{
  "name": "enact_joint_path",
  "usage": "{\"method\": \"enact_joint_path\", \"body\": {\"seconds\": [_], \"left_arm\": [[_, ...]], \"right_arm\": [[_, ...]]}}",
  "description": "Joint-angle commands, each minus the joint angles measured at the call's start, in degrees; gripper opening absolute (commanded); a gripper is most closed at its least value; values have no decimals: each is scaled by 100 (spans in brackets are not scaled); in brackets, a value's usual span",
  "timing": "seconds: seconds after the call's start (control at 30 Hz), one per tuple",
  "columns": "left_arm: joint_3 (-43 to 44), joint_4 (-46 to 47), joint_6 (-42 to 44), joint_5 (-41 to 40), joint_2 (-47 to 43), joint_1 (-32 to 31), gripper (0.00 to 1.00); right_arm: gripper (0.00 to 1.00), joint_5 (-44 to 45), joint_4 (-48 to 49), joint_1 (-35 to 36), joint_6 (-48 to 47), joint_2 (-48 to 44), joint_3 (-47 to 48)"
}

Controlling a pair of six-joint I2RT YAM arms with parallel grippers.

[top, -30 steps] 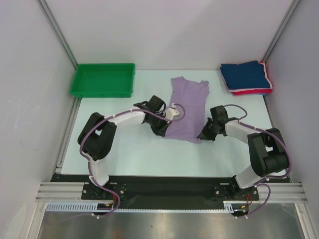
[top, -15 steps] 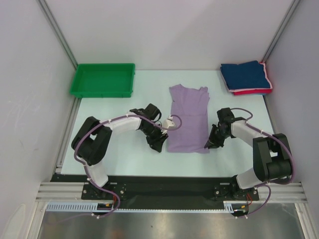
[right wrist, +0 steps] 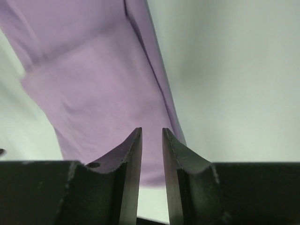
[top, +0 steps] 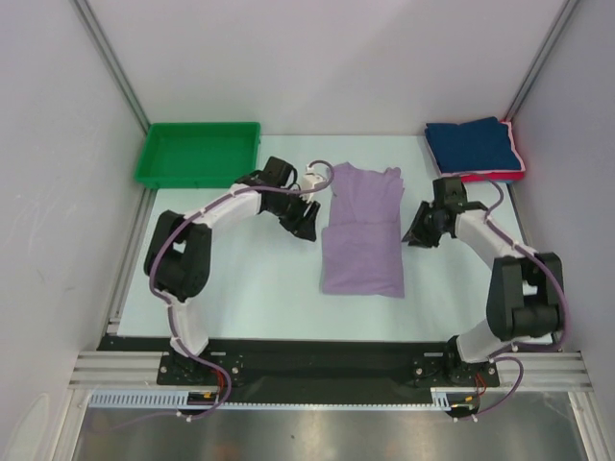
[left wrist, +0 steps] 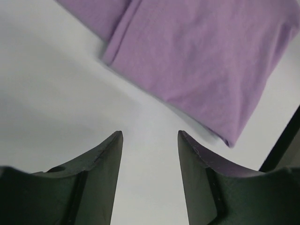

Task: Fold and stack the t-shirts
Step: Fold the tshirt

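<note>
A pale lavender t-shirt (top: 362, 238), folded into a long strip, lies flat mid-table with its collar end toward the back. My left gripper (top: 308, 225) hovers just left of its upper half, open, with only bare table between its fingers (left wrist: 150, 134); the lavender t-shirt (left wrist: 201, 56) shows ahead of them. My right gripper (top: 414, 234) sits just right of the strip, open by a narrow gap (right wrist: 151, 131), holding nothing, and the lavender cloth (right wrist: 93, 84) lies beneath it. A folded navy t-shirt (top: 472, 145) rests on a pink-red t-shirt (top: 492, 177) at the back right.
A green plastic tray (top: 198, 154) stands at the back left corner. White walls and metal frame posts close in the table on three sides. Both arm bases sit on the black rail (top: 317, 370) at the near edge.
Both grippers drew the lavender shirt toward the near edge, opened and let it go. They have since moved back beside its upper half. The shirt now lies flat and longer.
</note>
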Motion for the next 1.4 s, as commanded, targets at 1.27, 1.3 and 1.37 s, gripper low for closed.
{"method": "enact_joint_path", "body": {"seconds": [1.27,1.3,1.37], "left_arm": [[1632,1341,-1211,263,1471,-129,0],[1684,1332,-1202,236,1479,-129,0],[1754,1262,-1167,201,1584,-138,0]], "right_arm": [[0,259,1326,-180,67,1699,1212],[0,276,1353,-198,102,1680,1142],[0,329,1362,-215,111,1663,1124]]}}
